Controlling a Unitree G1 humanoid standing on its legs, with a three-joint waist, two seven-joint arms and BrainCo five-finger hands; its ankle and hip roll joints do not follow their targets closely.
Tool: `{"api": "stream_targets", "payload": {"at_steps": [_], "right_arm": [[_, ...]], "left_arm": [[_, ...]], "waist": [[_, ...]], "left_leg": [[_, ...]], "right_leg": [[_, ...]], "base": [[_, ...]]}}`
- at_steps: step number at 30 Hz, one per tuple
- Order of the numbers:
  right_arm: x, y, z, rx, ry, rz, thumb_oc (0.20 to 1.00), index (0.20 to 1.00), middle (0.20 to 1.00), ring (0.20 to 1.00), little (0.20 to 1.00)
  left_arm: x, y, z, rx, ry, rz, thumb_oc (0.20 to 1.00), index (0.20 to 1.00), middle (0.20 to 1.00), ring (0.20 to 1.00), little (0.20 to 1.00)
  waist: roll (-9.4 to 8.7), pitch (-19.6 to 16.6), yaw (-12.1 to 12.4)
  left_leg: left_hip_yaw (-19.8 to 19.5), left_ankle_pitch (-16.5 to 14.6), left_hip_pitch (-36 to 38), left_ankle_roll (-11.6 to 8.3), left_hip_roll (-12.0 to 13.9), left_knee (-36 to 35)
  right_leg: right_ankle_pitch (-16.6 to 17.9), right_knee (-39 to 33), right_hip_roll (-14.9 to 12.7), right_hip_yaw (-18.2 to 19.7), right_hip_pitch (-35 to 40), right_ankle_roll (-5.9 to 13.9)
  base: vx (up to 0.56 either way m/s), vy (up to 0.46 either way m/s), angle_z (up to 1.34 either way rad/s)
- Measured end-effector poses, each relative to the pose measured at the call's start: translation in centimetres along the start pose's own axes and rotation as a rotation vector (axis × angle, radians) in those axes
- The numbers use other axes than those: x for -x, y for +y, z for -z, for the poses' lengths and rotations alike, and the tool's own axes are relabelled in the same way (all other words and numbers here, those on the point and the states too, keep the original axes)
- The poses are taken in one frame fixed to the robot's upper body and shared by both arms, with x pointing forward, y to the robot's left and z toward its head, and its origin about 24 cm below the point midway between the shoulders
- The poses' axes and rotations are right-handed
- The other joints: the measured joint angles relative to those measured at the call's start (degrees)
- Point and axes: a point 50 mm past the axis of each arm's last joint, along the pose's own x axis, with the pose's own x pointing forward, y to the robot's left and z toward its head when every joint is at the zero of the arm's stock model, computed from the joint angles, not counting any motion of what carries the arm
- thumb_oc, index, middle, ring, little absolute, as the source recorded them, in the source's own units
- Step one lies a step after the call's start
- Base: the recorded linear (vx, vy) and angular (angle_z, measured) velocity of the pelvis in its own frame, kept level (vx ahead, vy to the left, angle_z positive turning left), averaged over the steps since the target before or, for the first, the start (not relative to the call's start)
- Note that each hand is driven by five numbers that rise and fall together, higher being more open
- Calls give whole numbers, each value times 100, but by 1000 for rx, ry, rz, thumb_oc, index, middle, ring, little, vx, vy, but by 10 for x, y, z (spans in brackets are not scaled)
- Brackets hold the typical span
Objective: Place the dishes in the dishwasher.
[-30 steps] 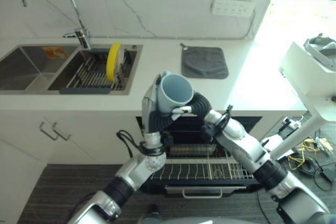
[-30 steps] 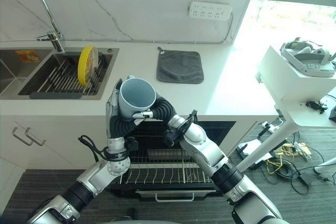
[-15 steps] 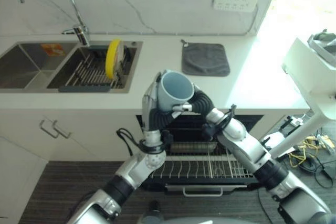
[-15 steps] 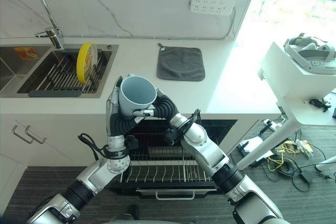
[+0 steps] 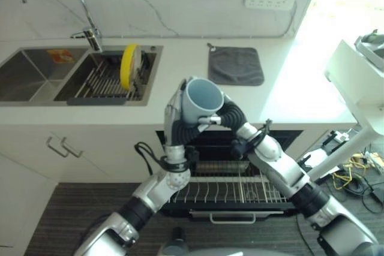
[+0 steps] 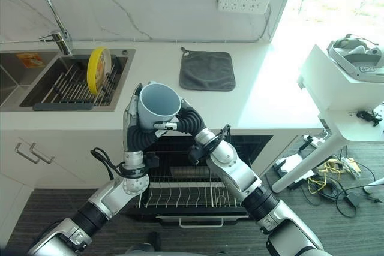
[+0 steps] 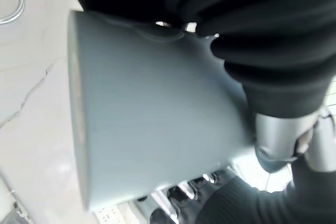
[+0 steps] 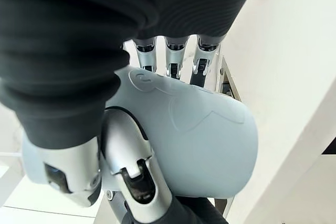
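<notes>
Pale blue mug point(image 5: 201, 101) held up between both hands, well above the pulled-out dishwasher rack point(image 5: 228, 190), just in front of the counter point(image 5: 282, 97) edge. Mouth tipped up and toward the camera, so long axis roughly upright, leaning a bit. Left hand point(image 5: 175, 112) cupped against the mug's left side and underneath, fingers bent round the wall. Right hand point(image 6: 174, 123) tucked against the lower right side with thumb point(image 8: 134, 174) and fingers point(image 8: 171, 51) clamped on the body of the mug, clear enough in the right wrist view. So only the right hand gripping, the left one letting go.

Key bit for the next move, by the look of it: rack sitting straight below and slightly toward the robot from the mug, but first the left hand lets go and the right carries the mug off to the right over the counter, probably with a flip to get the mouth facing down. Hard to call which hand is nearer the rack.

Yellow plate point(image 5: 129, 66) standing on edge in the sink rack point(image 5: 103, 86), not yet loaded. Grey cloth point(image 5: 235, 66) lying flat on the counter.
</notes>
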Motion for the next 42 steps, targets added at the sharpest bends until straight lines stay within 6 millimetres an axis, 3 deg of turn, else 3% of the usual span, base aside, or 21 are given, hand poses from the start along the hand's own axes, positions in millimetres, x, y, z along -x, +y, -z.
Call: {"api": "stream_targets", "payload": {"at_steps": [21, 27, 30, 37, 42], "right_arm": [[-1, -5, -14, -84, -175, 196, 200, 200, 200, 200, 200], [3, -27, -38, -70, -344, 352, 200, 200, 200, 200, 200], [7, -32, -41, -66, -365, 374, 200, 200, 200, 200, 200], [33, -39, -28, -76, -351, 445, 200, 200, 200, 200, 200], [69, -55, -13, -51, -296, 551, 200, 200, 200, 200, 200]], "left_arm": [[-15, -6, -11, 56, -43, 17, 1000, 1000, 1000, 1000, 1000], [-4, -7, -4, 5, 5, 47, 1000, 1000, 1000, 1000, 1000], [0, -5, 1, -17, 30, 46, 1000, 1000, 1000, 1000, 1000], [25, 6, 15, -87, 138, 43, 1000, 1000, 1000, 1000, 1000], [37, 21, 30, -158, 219, 70, 1000, 1000, 1000, 1000, 1000]], "waist": [[124, 36, -9], [171, 38, -35], [193, 39, -50], [242, 57, -140], [244, 58, -171]], "left_leg": [[-24, -2, 21, 4, 3, 1], [-40, -1, 29, 4, 7, 0], [-37, -1, 27, 3, 11, 0], [-29, -10, 18, 7, 23, -2], [-10, -18, -1, 6, 39, -4]], "right_leg": [[-68, 101, -3, -67, 37, -53], [-80, 99, -4, -123, 73, -49], [-83, 97, -3, -125, 73, -45], [-103, 91, -10, -140, 69, -48], [-122, 92, -6, -137, 37, -44]], "base": [[-9, 4, 1], [-8, -3, 3], [0, 0, 0], [0, 0, 0], [0, 0, 0]]}}
